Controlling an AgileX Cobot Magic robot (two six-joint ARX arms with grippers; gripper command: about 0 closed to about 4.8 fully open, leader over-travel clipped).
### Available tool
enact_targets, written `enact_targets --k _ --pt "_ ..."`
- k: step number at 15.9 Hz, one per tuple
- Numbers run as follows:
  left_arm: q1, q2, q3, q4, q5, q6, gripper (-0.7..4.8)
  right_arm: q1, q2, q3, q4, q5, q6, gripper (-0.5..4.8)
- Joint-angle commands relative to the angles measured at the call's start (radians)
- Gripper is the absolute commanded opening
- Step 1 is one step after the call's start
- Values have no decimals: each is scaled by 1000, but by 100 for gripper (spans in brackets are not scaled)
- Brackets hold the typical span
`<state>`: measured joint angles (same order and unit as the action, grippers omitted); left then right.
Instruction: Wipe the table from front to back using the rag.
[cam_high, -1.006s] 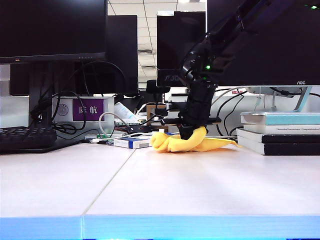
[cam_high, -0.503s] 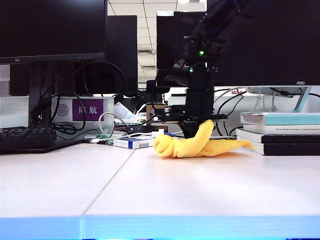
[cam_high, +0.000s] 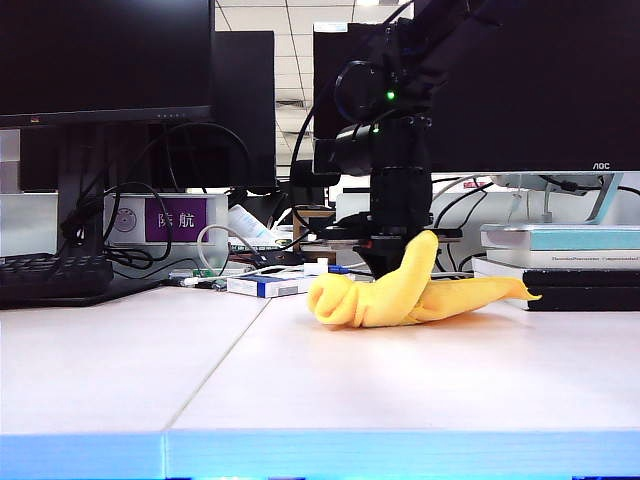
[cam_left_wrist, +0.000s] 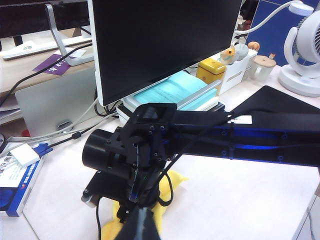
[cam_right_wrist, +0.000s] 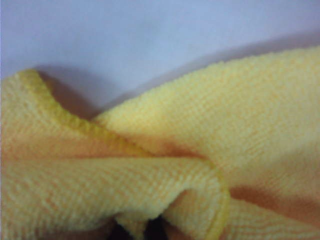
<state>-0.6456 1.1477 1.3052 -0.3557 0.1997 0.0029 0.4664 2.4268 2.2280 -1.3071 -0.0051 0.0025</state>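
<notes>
The yellow rag (cam_high: 400, 295) lies bunched on the pale table (cam_high: 300, 380), a fold of it drawn up to my right gripper (cam_high: 392, 265). That gripper points straight down and is shut on the fold. In the right wrist view the rag (cam_right_wrist: 165, 165) fills most of the frame, and cloth sits between the dark tips of the right gripper (cam_right_wrist: 145, 231). In the left wrist view my left gripper (cam_left_wrist: 141, 227) is a shut dark wedge held off to the side, looking at the right arm (cam_left_wrist: 225, 135) over the rag (cam_left_wrist: 167, 182).
A stack of books (cam_high: 560, 265) stands just right of the rag's tail. A small white-and-blue box (cam_high: 262, 285) lies to its left, with cables, a keyboard (cam_high: 55, 275) and monitors (cam_high: 100, 60) behind. A white fan (cam_left_wrist: 302, 50) stands beyond the monitor.
My right wrist has swung upright and shifted slightly right, dragging the rag with it; the rag's tail now reaches further towards the books. The left gripper has not moved.
</notes>
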Motion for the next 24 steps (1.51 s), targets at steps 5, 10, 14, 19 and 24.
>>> enact_targets --k 5,10,14,19,24 --pt "-2 -2 5 13 6 -3 -5 40 -6 -23 -79 -16 -2 -6" --pt "-2 -2 5 -2 6 -3 -5 60 -6 -23 74 7 -34 -6" --pt "-2 -2 5 -20 6 -3 -5 42 -6 -23 108 3 -56 -6" --pt "-2 -2 5 -16 7 -3 -5 34 -246 -531 384 -48 -18 -6" --pt "-2 -2 5 -13 12 -5 -5 34 -501 -1020 549 -65 24 -6"
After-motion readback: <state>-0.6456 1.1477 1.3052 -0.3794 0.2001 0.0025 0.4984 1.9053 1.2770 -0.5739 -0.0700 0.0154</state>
